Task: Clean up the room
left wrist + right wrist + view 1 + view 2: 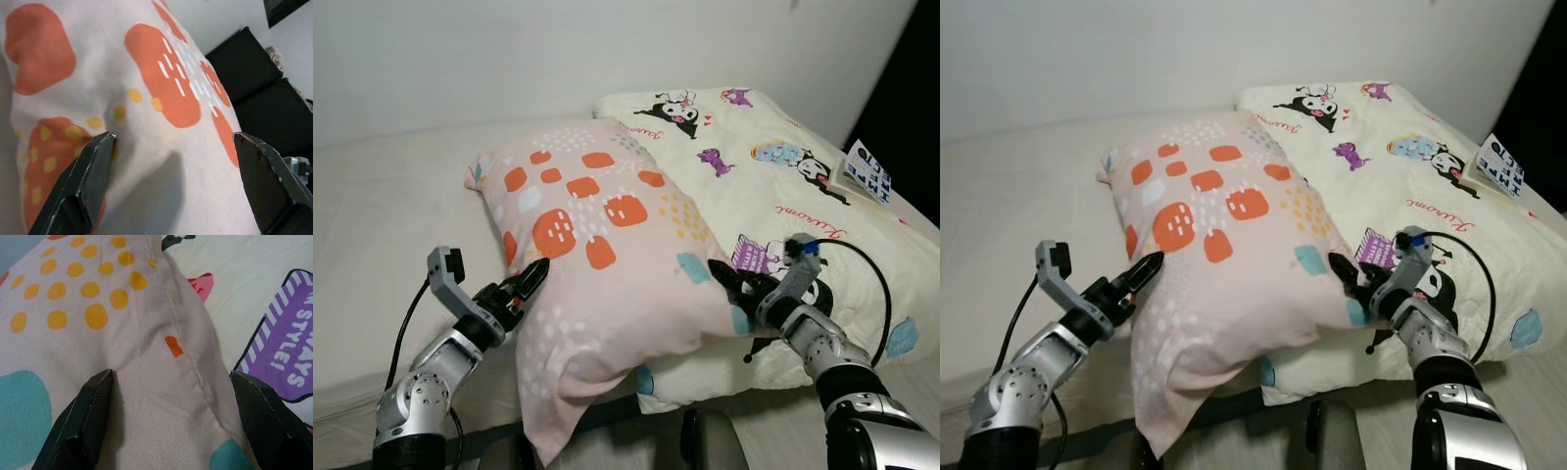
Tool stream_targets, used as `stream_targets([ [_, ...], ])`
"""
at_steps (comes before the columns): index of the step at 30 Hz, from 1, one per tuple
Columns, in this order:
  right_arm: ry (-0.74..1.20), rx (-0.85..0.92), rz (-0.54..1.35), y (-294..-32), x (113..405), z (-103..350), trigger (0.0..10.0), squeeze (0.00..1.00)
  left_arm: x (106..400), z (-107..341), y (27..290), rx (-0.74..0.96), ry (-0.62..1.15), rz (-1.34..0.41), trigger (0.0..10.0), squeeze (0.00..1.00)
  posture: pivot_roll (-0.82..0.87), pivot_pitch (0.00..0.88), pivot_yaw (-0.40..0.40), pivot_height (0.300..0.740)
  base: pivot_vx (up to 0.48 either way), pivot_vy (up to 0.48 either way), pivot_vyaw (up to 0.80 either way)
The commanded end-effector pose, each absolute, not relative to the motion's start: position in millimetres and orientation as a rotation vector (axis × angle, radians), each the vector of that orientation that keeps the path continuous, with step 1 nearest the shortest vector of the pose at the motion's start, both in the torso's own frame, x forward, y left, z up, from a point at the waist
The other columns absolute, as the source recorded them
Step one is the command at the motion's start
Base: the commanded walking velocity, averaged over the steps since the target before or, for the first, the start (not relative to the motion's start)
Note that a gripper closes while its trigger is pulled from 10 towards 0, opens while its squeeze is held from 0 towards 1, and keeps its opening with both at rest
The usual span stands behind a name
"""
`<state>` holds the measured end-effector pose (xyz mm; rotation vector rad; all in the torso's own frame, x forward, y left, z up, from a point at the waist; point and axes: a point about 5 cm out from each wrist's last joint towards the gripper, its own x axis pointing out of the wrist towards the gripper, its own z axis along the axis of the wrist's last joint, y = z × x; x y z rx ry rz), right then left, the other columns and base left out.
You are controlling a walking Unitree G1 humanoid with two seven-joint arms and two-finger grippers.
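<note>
So nearest the robot, both hands are pressed up against the pink pillow (597, 264) from either side: the left hand (530, 279) sits at its left edge and the right hand (729, 284) at its right edge, each spread wide with the fabric bulging between the fingers, nothing actually pinched yet. The pillow lies on the bed (382, 225), its near end sagging over the edge and its right side overlapping the cartoon-print quilt (783, 186). I'd guess it's light, squishy and floppy, so squeezing the two side edges together beats grabbing a corner. Further right, a book (865, 171) rests on the quilt, with the wall beyond
</note>
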<state>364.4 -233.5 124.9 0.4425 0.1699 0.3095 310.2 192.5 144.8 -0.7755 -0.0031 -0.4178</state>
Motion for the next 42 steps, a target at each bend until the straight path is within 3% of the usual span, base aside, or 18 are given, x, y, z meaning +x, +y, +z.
stream_targets([
  [1, 0.196, 0.424, 0.311, -232.0, 363.9, 121.0, 10.0, 0.00, 307.9, 139.8, 186.5, -0.777, 0.021, -0.435, 10.0, 0.00, 0.02, 0.172, 0.003, 0.539, 0.000, 0.000, 0.00],
  [6, 0.219, 0.398, 0.327, -229.5, 364.2, 119.0, 10.0, 0.00, 306.6, 130.3, 174.4, -0.712, 0.082, -0.467, 10.0, 0.00, 0.02, 0.171, 0.004, 0.539, 0.000, 0.000, 0.00],
  [10, 0.230, 0.377, 0.345, -227.2, 364.6, 118.2, 10.0, 0.00, 311.5, 104.3, 172.7, -0.525, 0.173, -0.339, 10.0, 0.00, 0.02, 0.173, 0.004, 0.539, 0.000, 0.000, 0.00],
  [21, 0.219, 0.402, 0.390, -224.0, 364.1, 119.1, 10.0, 0.00, 316.2, 102.3, 171.9, -0.561, 0.180, -0.304, 10.0, 0.00, 0.01, 0.174, 0.006, 0.539, 0.000, 0.000, 0.00],
  [22, 0.220, 0.447, 0.437, -219.8, 363.1, 118.7, 4.6, 0.00, 318.5, 106.0, 169.2, -0.595, 0.178, -0.314, 10.0, 0.00, 0.01, 0.173, 0.003, 0.539, 0.000, 0.000, 0.00],
  [23, 0.220, 0.465, 0.455, -218.2, 362.5, 118.2, 0.0, 0.00, 318.8, 107.5, 168.2, -0.611, 0.173, -0.326, 10.0, 0.00, 0.01, 0.171, 0.001, 0.539, 0.000, 0.000, 0.00],
  [25, 0.220, 0.474, 0.463, -217.4, 362.1, 118.0, 0.0, 0.00, 318.8, 108.2, 167.7, -0.620, 0.170, -0.333, 10.0, 0.00, 0.01, 0.171, 0.001, 0.539, 0.000, 0.000, 0.00],
  [26, 0.223, 0.479, 0.476, -216.3, 361.4, 117.0, 0.0, 0.00, 319.0, 107.8, 166.2, -0.637, 0.169, -0.347, 8.9, 0.00, 0.01, 0.170, 0.001, 0.539, 0.000, 0.000, 0.00],
  [28, 0.225, 0.482, 0.485, -215.6, 360.8, 116.4, 0.0, 0.00, 319.1, 107.4, 165.2, -0.649, 0.169, -0.356, 8.9, 0.00, 0.01, 0.170, 0.001, 0.539, 0.000, 0.000, 0.00],
  [29, 0.229, 0.485, 0.491, -215.0, 360.1, 115.3, 0.0, 0.00, 319.1, 107.4, 164.6, -0.659, 0.162, -0.361, 0.0, 0.00, 0.00, 0.168, 0.003, 0.539, 0.000, 0.000, 0.00],
  [42, 0.249, 0.498, 0.537, -208.9, 354.1, 107.7, 0.0, 0.00, 312.9, 106.5, 156.0, -0.620, 0.175, -0.450, 0.0, 0.00, 0.00, 0.172, 0.002, 0.539, 0.000, 0.000, 0.00],
])
